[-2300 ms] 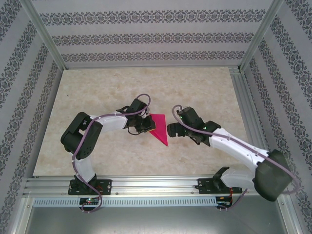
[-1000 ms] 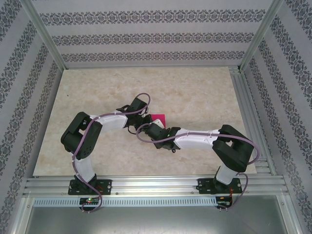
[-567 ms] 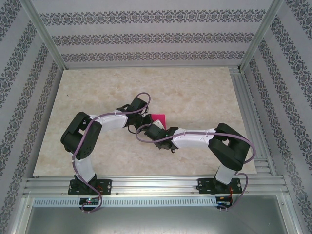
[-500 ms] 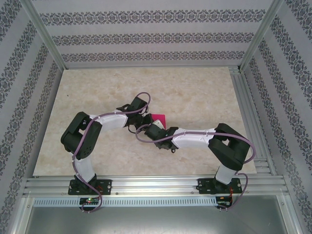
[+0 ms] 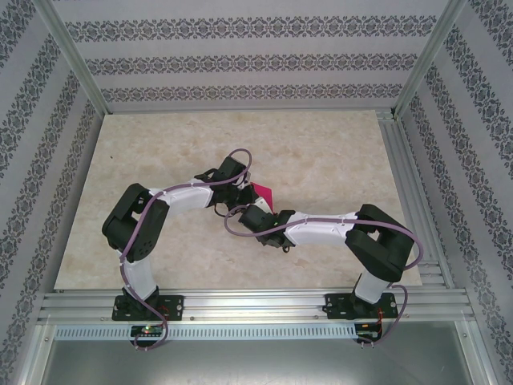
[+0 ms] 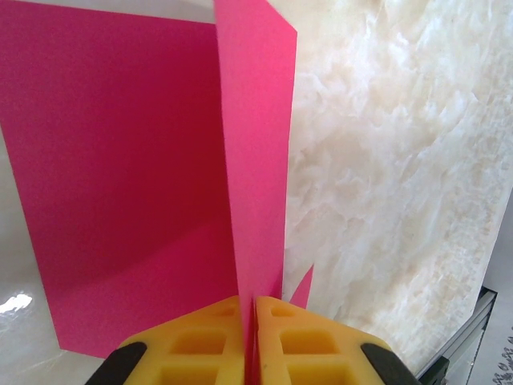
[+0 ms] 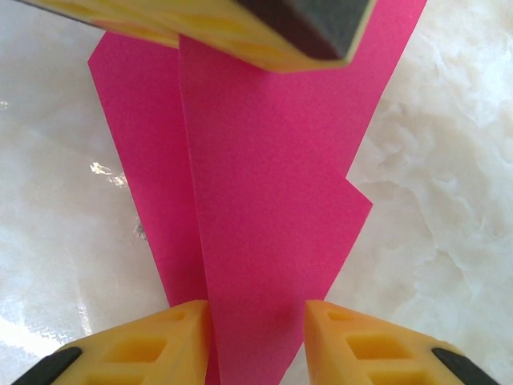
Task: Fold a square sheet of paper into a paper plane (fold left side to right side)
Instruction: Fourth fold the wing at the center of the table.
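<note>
Paper (image 5: 262, 192), bright magenta and matte, lies near the middle of the marbled beige table (image 5: 337, 152) in the top view, mostly covered by the two wrists meeting over it. The left gripper (image 5: 240, 195) reaches it from the left and the right gripper (image 5: 248, 213) from the right; from up here I cannot tell how their jaws stand. From the left wrist, the paper (image 6: 120, 160) is a flat, straight-edged sheet on glossy stone. A narrow flap stands upright along a sharp crease and runs down into the left gripper (image 6: 249, 309), whose moulded yellow pads are pressed together on it. From the right wrist, the paper (image 7: 272, 200) tapers to a wedge with a stepped right edge and a lengthwise crease. Its narrow end sits between the yellow fingers of the right gripper (image 7: 258, 321), which stand apart and unclamped, while a black-backed yellow pad of the left gripper crosses the far end.
</note>
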You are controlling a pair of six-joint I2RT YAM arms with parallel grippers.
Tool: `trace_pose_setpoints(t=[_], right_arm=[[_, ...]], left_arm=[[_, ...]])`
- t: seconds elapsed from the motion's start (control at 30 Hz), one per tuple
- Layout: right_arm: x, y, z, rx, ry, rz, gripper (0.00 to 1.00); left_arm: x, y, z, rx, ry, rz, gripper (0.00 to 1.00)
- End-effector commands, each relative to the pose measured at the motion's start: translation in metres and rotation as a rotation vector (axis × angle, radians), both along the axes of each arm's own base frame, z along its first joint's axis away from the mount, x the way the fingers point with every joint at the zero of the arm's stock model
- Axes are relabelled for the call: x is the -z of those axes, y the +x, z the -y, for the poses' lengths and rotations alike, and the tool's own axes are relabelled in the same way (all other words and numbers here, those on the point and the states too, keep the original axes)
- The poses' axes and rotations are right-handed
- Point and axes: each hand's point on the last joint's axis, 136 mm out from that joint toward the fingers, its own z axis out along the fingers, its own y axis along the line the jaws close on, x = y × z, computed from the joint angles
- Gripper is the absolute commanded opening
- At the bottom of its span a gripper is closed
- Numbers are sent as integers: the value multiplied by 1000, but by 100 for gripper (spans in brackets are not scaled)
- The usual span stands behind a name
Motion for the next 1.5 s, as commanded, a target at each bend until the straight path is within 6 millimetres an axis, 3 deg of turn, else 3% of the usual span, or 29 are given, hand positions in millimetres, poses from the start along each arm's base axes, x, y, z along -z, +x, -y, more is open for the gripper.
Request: trace_pose_setpoints(t=[0.0, 0.23, 0.67, 0.83, 1.23, 1.37, 1.47], right_arm=[[0, -2, -4, -29, 9, 7, 35], [9, -7, -4, -41, 7, -22, 31], [12, -8, -3, -43, 23, -38, 13], [14, -10, -4, -53, 52, -63, 11], [17, -13, -4, -63, 107, -110, 10], [20, -15, -7, -77, 109, -123, 10], [22, -15, -7, -83, 105, -127, 10]], left_arm=[[-6, -5, 13, 34, -24, 3, 12], [-6, -5, 12, 30, -19, 6, 12], [-9, -6, 11, 34, -19, 10, 15], [-21, -5, 9, 47, -14, 37, 28], [-83, 21, -9, -3, -98, 143, 64], [-92, 32, -17, -52, -143, 153, 75], [-91, 37, -18, -58, -159, 147, 77]])
